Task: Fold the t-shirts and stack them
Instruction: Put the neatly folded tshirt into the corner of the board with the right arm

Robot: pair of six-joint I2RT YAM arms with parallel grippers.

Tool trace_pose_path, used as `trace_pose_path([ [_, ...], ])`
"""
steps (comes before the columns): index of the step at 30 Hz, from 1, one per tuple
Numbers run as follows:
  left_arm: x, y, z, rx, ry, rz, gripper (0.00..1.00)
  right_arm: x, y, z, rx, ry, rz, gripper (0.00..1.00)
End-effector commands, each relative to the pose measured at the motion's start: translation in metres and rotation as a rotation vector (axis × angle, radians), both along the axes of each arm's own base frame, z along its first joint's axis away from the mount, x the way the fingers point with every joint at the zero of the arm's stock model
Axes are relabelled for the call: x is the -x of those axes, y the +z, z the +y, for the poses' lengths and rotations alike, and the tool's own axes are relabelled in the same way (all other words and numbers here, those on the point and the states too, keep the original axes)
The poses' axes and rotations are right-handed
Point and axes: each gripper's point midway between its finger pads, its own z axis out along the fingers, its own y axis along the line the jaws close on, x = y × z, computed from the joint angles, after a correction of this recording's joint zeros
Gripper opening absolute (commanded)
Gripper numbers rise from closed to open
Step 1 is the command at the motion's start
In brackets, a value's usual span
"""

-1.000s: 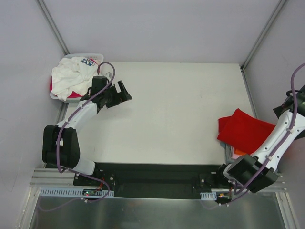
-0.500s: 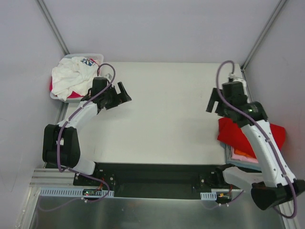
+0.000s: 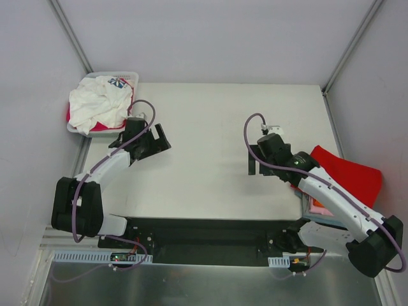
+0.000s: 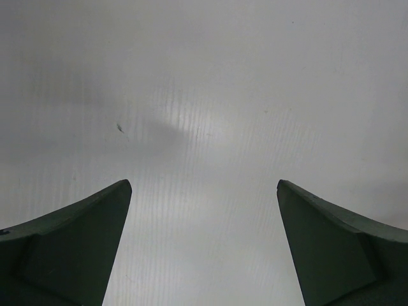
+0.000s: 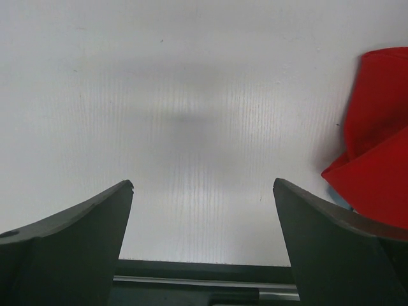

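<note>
From above, the right arm crosses the lower right of the frame and hides part of a stack of folded t-shirts (image 3: 314, 206). Pink, orange and pale blue edges show below the red t-shirt on top. In the white basket (image 3: 129, 76) at the upper left, a white t-shirt with a blue-red print (image 3: 95, 105) covers all but a rim of a magenta t-shirt (image 3: 99, 128). The table (image 3: 204, 121) is matt white, with grey panel walls and metal corner posts around it. The red t-shirt (image 3: 347, 173) lies folded on top of the stack at the right edge. Its long axis runs left to right, dipping toward the right. The left gripper (image 3: 160, 137) is below the basket and the right gripper (image 3: 250, 160) is just left of the red shirt. Both are spread wide and hold nothing.

The left wrist view shows two dark fingers (image 4: 76, 248) far apart over bare ribbed white board.

In the right wrist view the fingers (image 5: 70, 248) are equally wide apart. The frame edge cuts off the red cloth at the right, and a blue sliver shows beneath it. A black rail (image 5: 191, 270) runs along the bottom.
</note>
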Motion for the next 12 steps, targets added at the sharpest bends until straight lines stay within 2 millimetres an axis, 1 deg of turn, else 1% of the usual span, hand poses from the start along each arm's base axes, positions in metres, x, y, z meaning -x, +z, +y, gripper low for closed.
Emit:
trace_pose_path([
  [1,-0.0008,0.0134,0.0034,-0.030,0.015,-0.068,0.99,-0.0092,0.0170,0.0111,-0.062,0.031,-0.081,0.96],
  [8,-0.0037,0.0162,0.0009,-0.065,-0.005,-0.085,0.99,-0.0123,0.0251,0.0094,-0.050,0.037,-0.100,0.96],
  [9,-0.0047,0.0169,0.0014,-0.084,-0.004,-0.093,0.99,-0.0128,0.0249,0.0088,-0.045,0.034,-0.100,0.96],
  [10,-0.0062,0.0178,0.0079,-0.127,0.021,-0.107,0.99,-0.0129,0.0251,0.0092,-0.041,0.039,-0.099,0.96],
  [12,-0.0050,0.0181,0.0069,-0.146,0.020,-0.120,0.99,-0.0167,0.0245,0.0065,-0.019,0.030,-0.103,0.96],
])
